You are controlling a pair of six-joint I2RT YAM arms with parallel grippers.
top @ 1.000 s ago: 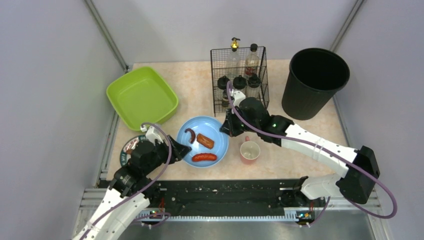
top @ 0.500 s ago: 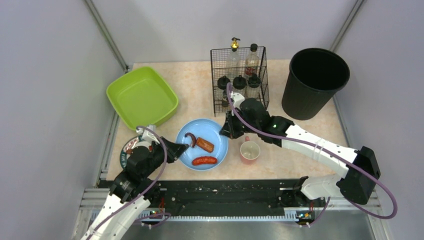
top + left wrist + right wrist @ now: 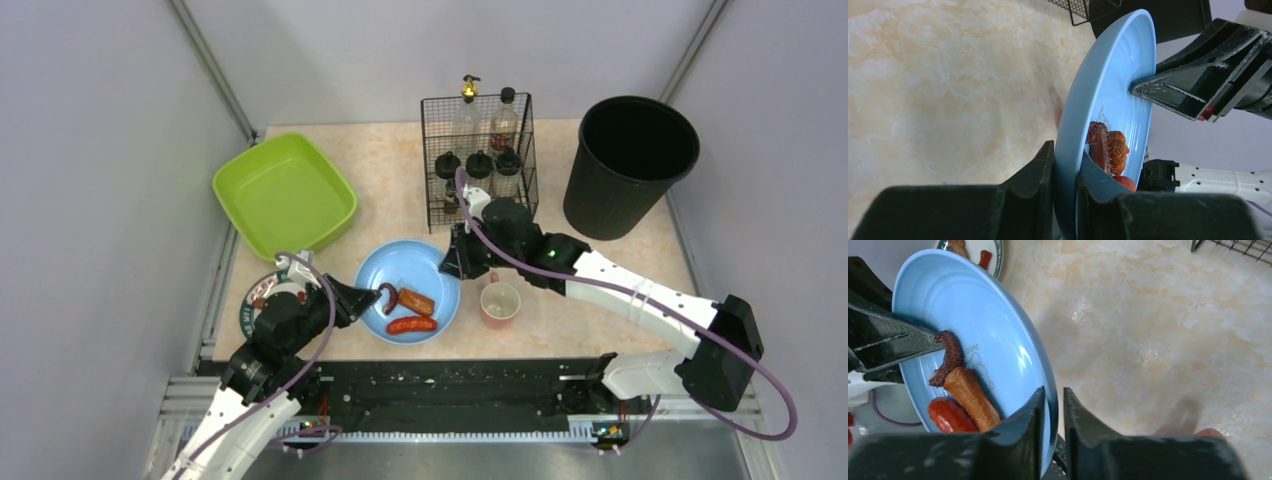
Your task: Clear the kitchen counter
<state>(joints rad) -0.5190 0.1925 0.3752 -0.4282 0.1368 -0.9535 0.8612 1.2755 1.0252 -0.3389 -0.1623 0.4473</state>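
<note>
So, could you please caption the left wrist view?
Left jaws clamp the near rim of a round blue plate of browned sausages; right jaws stand slightly open around the far rim.

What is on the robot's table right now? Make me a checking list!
Surface: kitchen counter, beige and mottled.
Job's things: blue plate holding three sausages.
Clutter: green tub, wire rack of bottles, black bin, pink mug, small plate.
Grippers: left gripper shut on the blue plate's rim, right gripper slightly open around it.
Cables: purple cable looping along each arm.
Surroundings: grey walls, black rail.
</note>
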